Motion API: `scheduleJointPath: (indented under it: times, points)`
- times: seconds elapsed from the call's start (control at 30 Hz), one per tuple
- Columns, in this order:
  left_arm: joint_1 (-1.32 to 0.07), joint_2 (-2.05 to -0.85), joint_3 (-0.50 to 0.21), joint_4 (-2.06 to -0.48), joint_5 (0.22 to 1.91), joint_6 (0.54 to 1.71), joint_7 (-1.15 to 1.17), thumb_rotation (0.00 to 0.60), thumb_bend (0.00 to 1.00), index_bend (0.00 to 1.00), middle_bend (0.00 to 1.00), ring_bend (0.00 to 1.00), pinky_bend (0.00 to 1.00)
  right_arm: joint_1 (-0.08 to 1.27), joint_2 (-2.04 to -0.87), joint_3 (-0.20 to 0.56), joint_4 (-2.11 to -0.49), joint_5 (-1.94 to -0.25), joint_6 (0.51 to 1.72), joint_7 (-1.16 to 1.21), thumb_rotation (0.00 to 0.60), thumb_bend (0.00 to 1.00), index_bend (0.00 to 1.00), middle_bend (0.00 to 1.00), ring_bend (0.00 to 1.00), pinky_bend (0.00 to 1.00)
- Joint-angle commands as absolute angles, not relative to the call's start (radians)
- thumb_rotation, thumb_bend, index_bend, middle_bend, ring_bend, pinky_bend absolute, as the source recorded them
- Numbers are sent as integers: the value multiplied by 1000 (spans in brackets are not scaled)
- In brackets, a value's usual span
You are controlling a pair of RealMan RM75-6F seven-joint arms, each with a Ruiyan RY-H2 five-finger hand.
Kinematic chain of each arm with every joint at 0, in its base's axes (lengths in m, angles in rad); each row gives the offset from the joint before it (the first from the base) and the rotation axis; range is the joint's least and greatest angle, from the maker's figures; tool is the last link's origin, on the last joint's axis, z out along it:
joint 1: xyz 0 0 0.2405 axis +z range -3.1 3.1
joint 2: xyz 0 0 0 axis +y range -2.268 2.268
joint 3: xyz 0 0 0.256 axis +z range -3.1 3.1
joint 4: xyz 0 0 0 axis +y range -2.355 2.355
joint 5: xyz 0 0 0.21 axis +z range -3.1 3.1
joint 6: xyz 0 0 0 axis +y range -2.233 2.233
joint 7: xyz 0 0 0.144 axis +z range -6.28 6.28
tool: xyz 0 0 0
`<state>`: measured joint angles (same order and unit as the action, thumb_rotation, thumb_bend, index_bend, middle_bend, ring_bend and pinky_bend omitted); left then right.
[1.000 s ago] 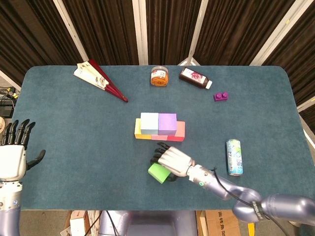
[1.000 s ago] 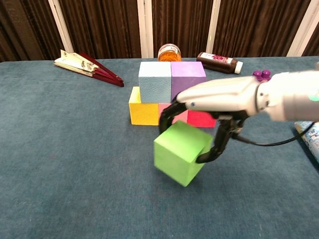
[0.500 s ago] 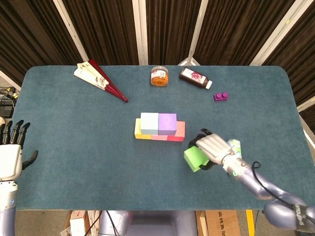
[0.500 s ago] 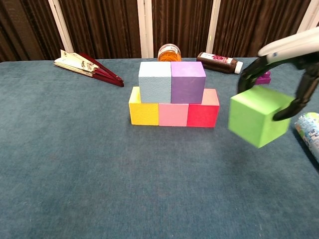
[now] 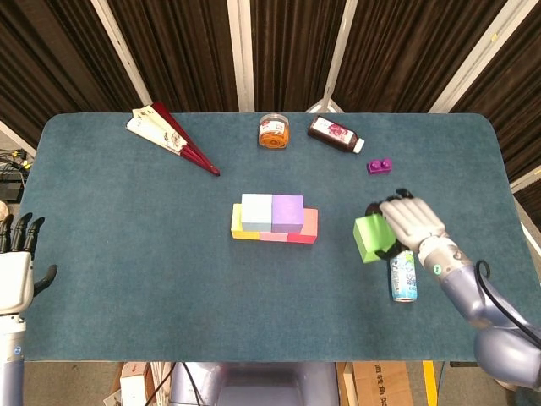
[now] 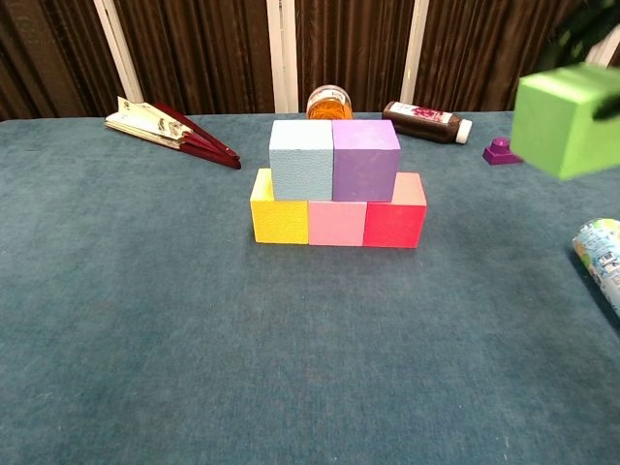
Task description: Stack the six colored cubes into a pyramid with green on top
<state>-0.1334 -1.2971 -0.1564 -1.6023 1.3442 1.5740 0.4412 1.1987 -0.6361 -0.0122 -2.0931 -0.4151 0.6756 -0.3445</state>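
My right hand (image 5: 408, 220) grips the green cube (image 5: 369, 238) and holds it in the air, to the right of the stack; in the chest view the green cube (image 6: 565, 118) shows at the upper right edge. The stack stands mid-table: a yellow cube (image 6: 279, 214), a pink cube (image 6: 337, 222) and a red cube (image 6: 396, 221) in a row, with a light blue cube (image 6: 301, 159) and a purple cube (image 6: 366, 159) on top. My left hand (image 5: 17, 264) hangs at the far left edge, fingers apart and holding nothing.
A drink can (image 5: 403, 271) lies just below my right hand. A folded fan (image 5: 173, 137), an orange jar (image 5: 273, 131), a dark bottle (image 5: 336, 134) and a small purple brick (image 5: 379, 166) sit along the far side.
My right hand has lifted the green cube from the table in front of the stack and carried it up and to the right. My left hand has sunk lower at the left edge.
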Motion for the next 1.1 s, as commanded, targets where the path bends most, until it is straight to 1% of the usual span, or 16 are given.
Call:
scheduleJointPath:
  times: [0.03,0.17,0.23,0.4,0.47,0.53,0.57,0.73,0.87,1.1]
  points:
    - [-139,-1292,-174,-1616,1285,1539,475,600,306,148,84,0,0,1283,-661,13,-2095,-301,735,-401,600,351,463,391,195,0]
    - [-149,-1289,-183,-1616,1237,1508,501,600,308,148,85,0,0,1342,-709,54,-2096,-188,814,-413,600,350,463,392,209,0]
    - [-154,-1288,-188,-1618,1219,1497,509,600,308,149,85,0,0,1377,-728,62,-2098,-125,848,-443,600,351,463,391,210,0]
    - [-157,-1290,-193,-1621,1189,1494,530,600,308,157,88,0,0,1507,-787,66,-2099,83,942,-600,600,350,463,392,210,0]
    - [-158,-1293,-194,-1625,1179,1498,546,600,308,159,88,0,0,1565,-823,79,-2089,188,981,-658,600,350,463,391,210,0]
    - [-158,-1296,-194,-1629,1173,1503,557,600,308,160,90,0,0,1614,-864,103,-2071,282,1013,-704,600,351,463,391,210,0]
    - [-158,-1296,-194,-1629,1171,1504,559,600,308,160,92,0,0,1622,-872,107,-2066,297,1018,-711,600,351,463,391,210,0]
    - [-161,-1298,-193,-1636,1155,1500,571,600,309,151,95,0,0,1704,-1009,187,-1960,472,1115,-755,600,350,464,391,213,0]
    - [-164,-1292,-193,-1638,1144,1493,568,600,309,144,96,0,0,1715,-1084,248,-1875,536,1160,-758,600,350,464,391,218,0]
    - [-165,-1284,-196,-1638,1137,1495,553,600,309,144,96,0,0,1688,-1152,333,-1784,537,1215,-761,600,351,463,391,225,0]
